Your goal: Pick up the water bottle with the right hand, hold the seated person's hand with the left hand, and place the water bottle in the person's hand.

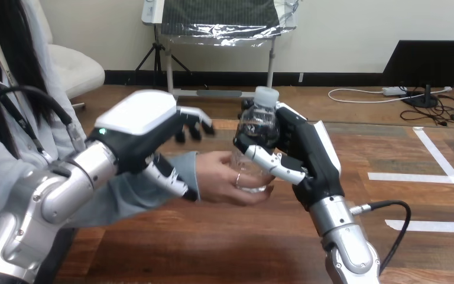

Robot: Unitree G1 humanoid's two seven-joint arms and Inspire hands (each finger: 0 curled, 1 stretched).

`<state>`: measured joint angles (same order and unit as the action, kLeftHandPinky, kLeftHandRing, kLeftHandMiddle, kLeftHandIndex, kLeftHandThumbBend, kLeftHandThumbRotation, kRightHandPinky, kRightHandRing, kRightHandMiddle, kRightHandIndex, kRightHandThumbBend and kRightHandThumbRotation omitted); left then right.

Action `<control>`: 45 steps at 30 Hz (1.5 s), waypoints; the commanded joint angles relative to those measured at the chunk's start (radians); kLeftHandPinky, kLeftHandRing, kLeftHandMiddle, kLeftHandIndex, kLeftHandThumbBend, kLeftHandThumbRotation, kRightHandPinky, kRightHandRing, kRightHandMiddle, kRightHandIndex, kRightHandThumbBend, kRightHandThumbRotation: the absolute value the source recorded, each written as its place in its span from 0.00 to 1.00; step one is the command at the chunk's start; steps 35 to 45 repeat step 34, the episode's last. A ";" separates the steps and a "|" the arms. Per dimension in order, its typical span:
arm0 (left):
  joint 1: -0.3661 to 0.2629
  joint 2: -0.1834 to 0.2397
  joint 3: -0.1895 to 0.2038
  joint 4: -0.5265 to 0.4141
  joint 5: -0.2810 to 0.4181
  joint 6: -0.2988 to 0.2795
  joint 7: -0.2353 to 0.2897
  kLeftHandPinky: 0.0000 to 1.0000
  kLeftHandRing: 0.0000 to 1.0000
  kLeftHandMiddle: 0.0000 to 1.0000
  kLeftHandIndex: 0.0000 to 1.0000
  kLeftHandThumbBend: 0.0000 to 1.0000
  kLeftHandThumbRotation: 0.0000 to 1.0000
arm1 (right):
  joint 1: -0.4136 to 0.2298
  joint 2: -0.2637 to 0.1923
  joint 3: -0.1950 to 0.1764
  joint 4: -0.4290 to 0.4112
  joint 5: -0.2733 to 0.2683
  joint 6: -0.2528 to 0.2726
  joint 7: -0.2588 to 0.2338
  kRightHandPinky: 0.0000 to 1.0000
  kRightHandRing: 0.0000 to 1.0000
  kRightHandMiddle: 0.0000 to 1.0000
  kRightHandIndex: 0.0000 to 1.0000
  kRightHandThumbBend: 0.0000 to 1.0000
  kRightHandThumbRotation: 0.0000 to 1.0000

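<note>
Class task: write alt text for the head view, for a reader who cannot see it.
The robot's right hand holds a bottle nearly upright, its base in the person's hand above a wooden table. The left hand hovers open over the person's wrist.

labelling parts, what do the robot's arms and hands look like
Silver forearms. Left hand: black, white angular back shell, small green light. Right hand: black, white edge, silver-and-black fingers. A black cable loops from the right wrist.
</note>
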<state>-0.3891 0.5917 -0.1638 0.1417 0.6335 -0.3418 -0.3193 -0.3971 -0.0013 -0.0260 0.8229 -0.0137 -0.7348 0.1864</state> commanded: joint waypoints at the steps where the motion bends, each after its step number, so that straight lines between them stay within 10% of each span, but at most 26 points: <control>1: -0.026 0.030 0.047 -0.052 -0.021 0.015 0.029 0.77 0.78 0.80 0.84 1.00 0.30 | -0.073 -0.016 0.004 -0.038 -0.001 0.000 0.000 0.93 0.84 0.81 0.87 0.62 0.54; 45: 0.190 0.025 0.117 -0.113 -0.088 0.027 0.127 0.90 0.92 0.92 0.94 1.00 0.34 | -0.093 -0.116 -0.024 -0.028 0.031 0.025 0.052 0.90 0.86 0.85 0.93 0.69 0.58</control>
